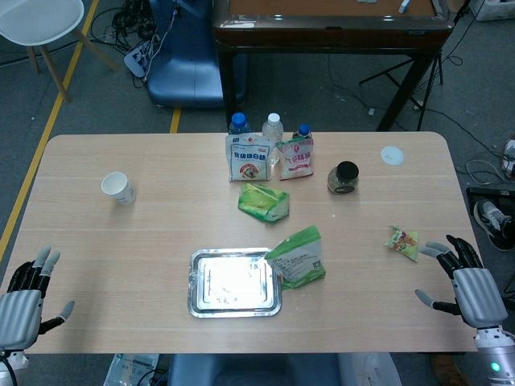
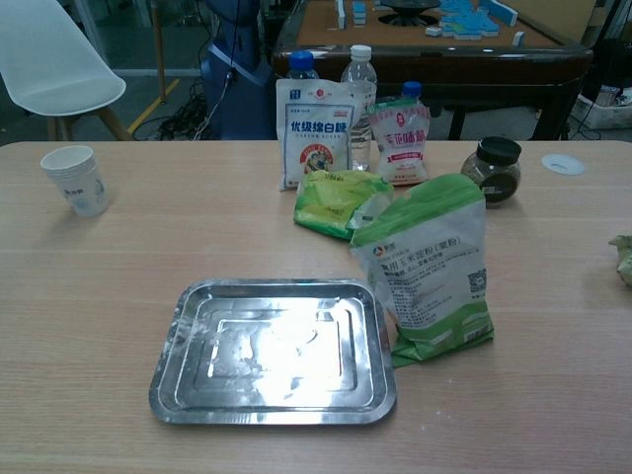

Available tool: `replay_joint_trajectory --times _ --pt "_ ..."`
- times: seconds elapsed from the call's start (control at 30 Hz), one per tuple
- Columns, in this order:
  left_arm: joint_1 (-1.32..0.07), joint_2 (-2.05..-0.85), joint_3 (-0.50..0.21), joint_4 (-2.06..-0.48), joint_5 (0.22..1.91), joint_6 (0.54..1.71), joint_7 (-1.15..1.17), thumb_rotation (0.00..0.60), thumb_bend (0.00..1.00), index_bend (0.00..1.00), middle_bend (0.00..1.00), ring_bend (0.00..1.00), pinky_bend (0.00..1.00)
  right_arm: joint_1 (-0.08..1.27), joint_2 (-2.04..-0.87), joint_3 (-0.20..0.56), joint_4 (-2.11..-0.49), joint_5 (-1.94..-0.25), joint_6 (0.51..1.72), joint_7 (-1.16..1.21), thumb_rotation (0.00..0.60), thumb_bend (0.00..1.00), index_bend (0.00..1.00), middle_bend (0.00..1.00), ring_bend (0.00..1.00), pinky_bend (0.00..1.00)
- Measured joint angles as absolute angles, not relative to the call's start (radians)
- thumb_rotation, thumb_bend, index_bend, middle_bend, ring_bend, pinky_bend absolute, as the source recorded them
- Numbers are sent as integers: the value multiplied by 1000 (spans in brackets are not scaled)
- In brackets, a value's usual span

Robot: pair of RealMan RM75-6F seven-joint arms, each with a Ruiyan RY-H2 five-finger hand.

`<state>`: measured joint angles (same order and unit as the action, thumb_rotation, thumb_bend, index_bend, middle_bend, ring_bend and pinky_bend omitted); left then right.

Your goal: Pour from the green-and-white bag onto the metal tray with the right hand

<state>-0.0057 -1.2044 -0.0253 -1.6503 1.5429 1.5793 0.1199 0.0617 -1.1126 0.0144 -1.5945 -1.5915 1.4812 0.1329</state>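
Spanning both views, the wooden table [image 1: 161, 241] carries everything. Largest on it is the metal tray [image 2: 178, 380], lying flat near the front edge, its shiny bottom dusted with pale residue. Just to its right stands the green-and-white bag [image 2: 430, 267], upright and leaning slightly, its lower corner touching the tray's right rim; no hand is on it. Behind it lies a smaller crumpled green bag [image 2: 336, 202], and further back stand a white-and-blue bag [image 2: 314, 133], a pink-and-white pouch [image 2: 400, 143] and three bottles [image 2: 359, 84]. A dark-lidded jar [image 2: 491, 170] sits right of these, a paper cup [image 2: 75, 180] far left, a small snack packet [image 1: 402, 241] near the right edge. The right hand [image 1: 467, 281] and left hand [image 1: 28, 293] hover above opposite front corners, fingers spread, holding nothing.
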Motion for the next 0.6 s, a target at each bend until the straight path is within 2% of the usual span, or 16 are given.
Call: replay_joint_trajectory --times 0.4,0.6 --pt "-1 -1204 -21 -1645 1543 1583 110 600 229 21 0 81 57 104 -1096 -1 -1603 -1624 1423 164 600 100 258 235 73 49" --pt "-3 -1210 -17 -1640 1548 1577 103 600 230 21 0 81 57 159 -1099 5 -1597 -1609 1328 217 600 100 258 235 73 50"
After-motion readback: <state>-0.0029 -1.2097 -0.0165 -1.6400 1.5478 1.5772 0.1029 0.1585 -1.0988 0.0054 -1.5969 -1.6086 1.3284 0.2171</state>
